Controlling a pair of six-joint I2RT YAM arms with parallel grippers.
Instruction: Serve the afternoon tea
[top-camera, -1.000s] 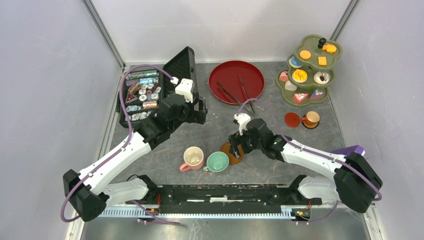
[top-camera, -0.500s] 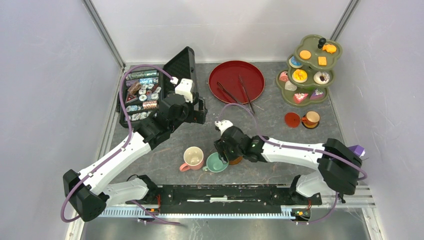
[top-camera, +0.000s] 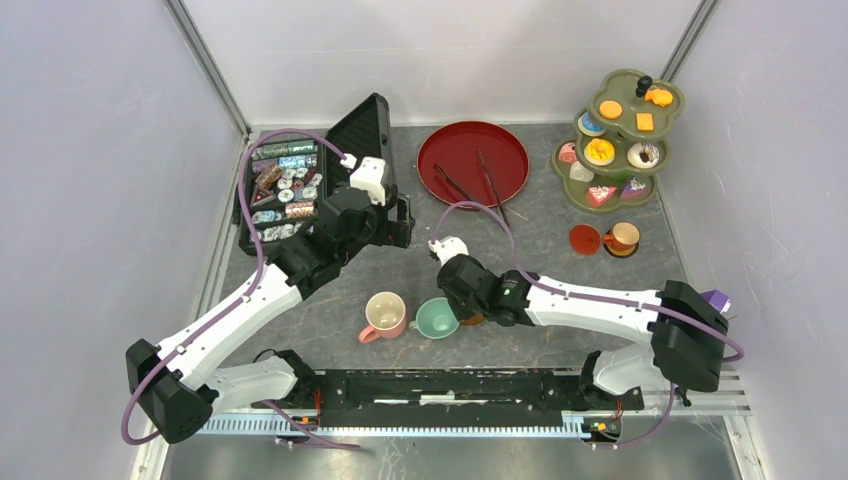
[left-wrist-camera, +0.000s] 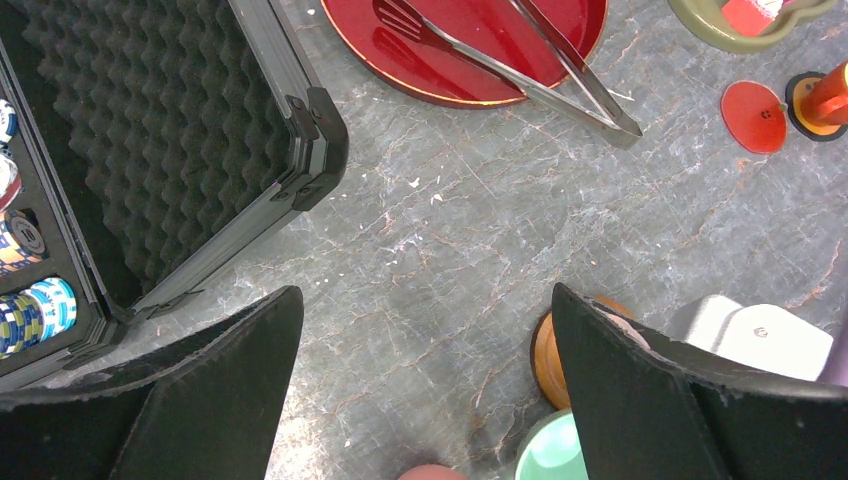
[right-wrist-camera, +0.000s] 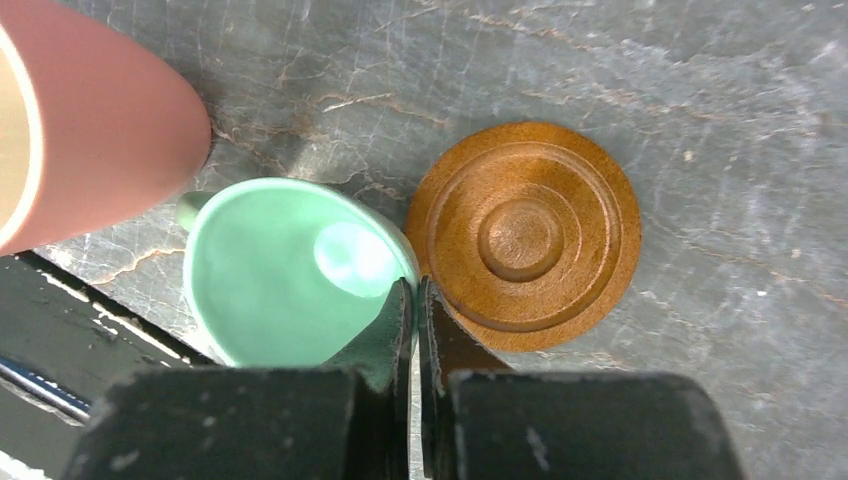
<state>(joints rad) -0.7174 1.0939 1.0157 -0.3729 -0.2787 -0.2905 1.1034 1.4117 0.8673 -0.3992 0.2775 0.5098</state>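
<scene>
From above, the right gripper (top-camera: 452, 312) sits at the right rim of the mint cup (top-camera: 435, 320), which stands on the table (top-camera: 540, 270) just right of the pink cup (top-camera: 385, 315). A second ago this gripper was over the brown saucer (top-camera: 474, 320), clear of the cup. Since then the arm has stretched left, and it now covers most of that saucer. Over the last half second it shifted only slightly. The mint cup is at about the same spot as before. The left gripper (top-camera: 400, 225) has not moved and hangs beside the open case (top-camera: 290, 185). The tongs (top-camera: 490, 180) lie on the red tray (top-camera: 472, 160). The pastries (top-camera: 600, 151) are on the green stand (top-camera: 615, 140). The orange cup (top-camera: 622, 237) and red saucer (top-camera: 585, 239) sit in front of it, as before.

The left wrist view shows the left gripper (left-wrist-camera: 425, 295) with its fingers (left-wrist-camera: 200, 400) spread wide over bare table (left-wrist-camera: 430, 230). The case (left-wrist-camera: 200, 130) is to the left. The tray (left-wrist-camera: 470, 40) and tongs (left-wrist-camera: 530, 80) are ahead, and the red saucer (left-wrist-camera: 755, 102) and orange cup (left-wrist-camera: 825, 95) are at far right. The brown saucer (left-wrist-camera: 548, 355) and mint cup (left-wrist-camera: 550, 455) peek out at the bottom edge.

The right wrist view shows the right gripper (right-wrist-camera: 415, 290) pinching the wall of the mint cup (right-wrist-camera: 290, 270). One finger is inside the bowl and the other is outside, between the cup and the brown saucer (right-wrist-camera: 525, 235), with the two nearly pressed together. The pink cup (right-wrist-camera: 90, 120) is close on the left.
</scene>
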